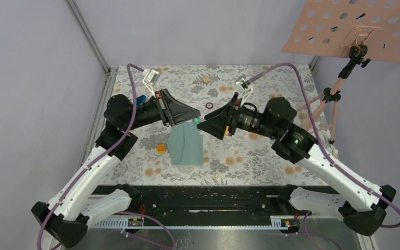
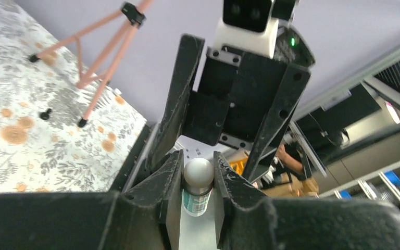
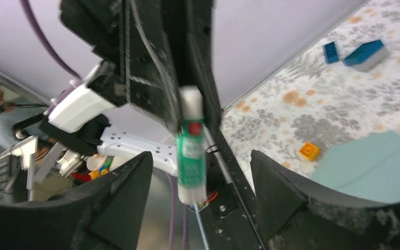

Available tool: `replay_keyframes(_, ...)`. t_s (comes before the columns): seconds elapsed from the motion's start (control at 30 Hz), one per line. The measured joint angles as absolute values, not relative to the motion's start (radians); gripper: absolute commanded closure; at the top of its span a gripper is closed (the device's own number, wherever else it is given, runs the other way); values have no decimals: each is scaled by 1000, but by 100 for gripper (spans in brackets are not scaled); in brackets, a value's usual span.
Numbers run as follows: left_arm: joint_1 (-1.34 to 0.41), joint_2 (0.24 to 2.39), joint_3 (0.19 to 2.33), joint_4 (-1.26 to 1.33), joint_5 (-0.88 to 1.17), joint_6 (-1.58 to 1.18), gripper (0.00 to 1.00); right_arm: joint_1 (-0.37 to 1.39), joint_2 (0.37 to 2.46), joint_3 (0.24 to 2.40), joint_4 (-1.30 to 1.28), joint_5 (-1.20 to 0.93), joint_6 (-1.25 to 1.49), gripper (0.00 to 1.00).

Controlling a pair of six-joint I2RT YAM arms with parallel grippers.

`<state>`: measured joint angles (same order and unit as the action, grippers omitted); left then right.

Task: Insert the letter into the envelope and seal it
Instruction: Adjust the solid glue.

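The left jaws are clamped on a green-and-white glue stick (image 3: 190, 146), gripping it by one end so that the tube juts out toward the other arm. The right jaws stand wide apart on either side of that tube without touching it. Both sets of jaws meet nose to nose in the air over the middle of the desk (image 1: 250, 156). Directly beneath them the envelope (image 1: 186, 146) lies flat on the floral cloth, its far edge hidden under the jaws. A small orange block (image 1: 161, 149) sits just beside the envelope's left edge, and a black ring (image 1: 209, 107) lies further back.
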<state>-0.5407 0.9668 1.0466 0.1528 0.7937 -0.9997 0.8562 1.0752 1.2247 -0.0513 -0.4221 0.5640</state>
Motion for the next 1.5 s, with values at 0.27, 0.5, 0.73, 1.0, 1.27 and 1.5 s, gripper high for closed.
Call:
replay_keyframes(0.27, -542, 838, 920, 207, 505, -1064, 100, 854, 878, 737, 492, -190, 798, 15)
replay_keyframes(0.5, -543, 845, 840, 292, 386, -1179, 100, 855, 1081, 693, 852, -186, 968, 15)
replay_keyframes(0.73, -543, 853, 835, 293, 361, -1217, 100, 855, 1118, 702, 987, -188, 1018, 21)
replay_keyframes(1.0, -555, 849, 835, 254, 294, -1241, 100, 855, 1163, 743, 1003, -191, 1030, 24)
replay_keyframes(1.27, -566, 839, 842, 209, 251, -1220, 100, 857, 1198, 796, 961, -198, 1029, 40)
replay_keyframes(1.5, -568, 838, 844, 212, 252, -1201, 100, 857, 1233, 817, 945, -206, 1045, 50)
